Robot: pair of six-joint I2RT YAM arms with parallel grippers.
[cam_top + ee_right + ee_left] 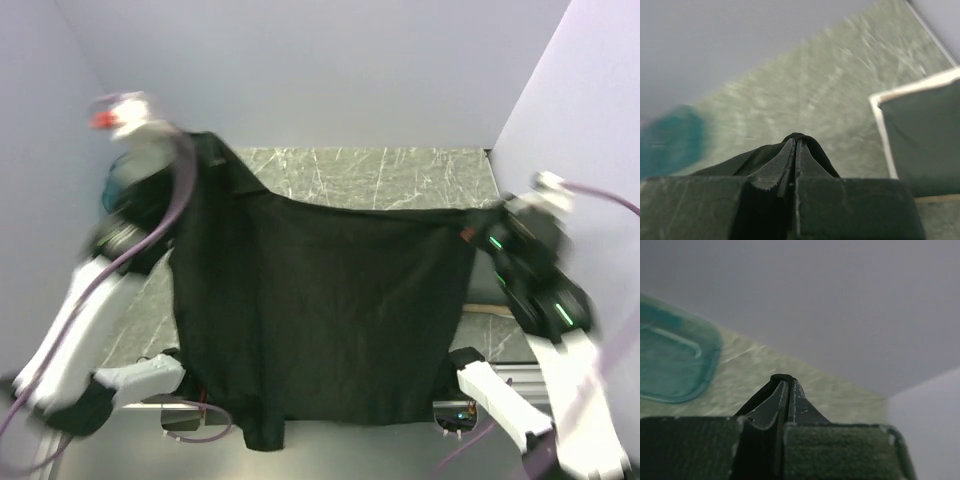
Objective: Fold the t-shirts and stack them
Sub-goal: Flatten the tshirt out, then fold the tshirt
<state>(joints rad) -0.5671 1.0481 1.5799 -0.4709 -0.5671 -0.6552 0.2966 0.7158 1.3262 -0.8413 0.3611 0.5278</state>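
Item: black t-shirt (320, 310), one, soft thin cloth, light, limp, no stiffness of its own; location: raised above the green marbled table (380, 175), stretched as a broad sheet between the two arms, upper edge sagging slightly in the middle, lower edge hanging down towards the arm bases at the near edge, one loose part drooping lowest at the lower left; holders: left gripper (785, 385), jaws pressed together on a pinch of black cloth at the sheet's upper left corner, and right gripper (796, 142), jaws likewise closed on a fold of the same cloth at the upper right corner; handling, as judged: cloth will drape and swing rather than keep a shape, will crease wherever it lands, is unlikely to slip from a firm pinch and is not fragile; best taken at corners, shoulder seams or hem, two points well apart, so that the panel stays taut and can be lowered flat for folding; nearby: clear teal plastic tub (670, 365) on the table at the far left, flat pale-edged board (920, 145) on the table at the right; second shirt: not identified in these views
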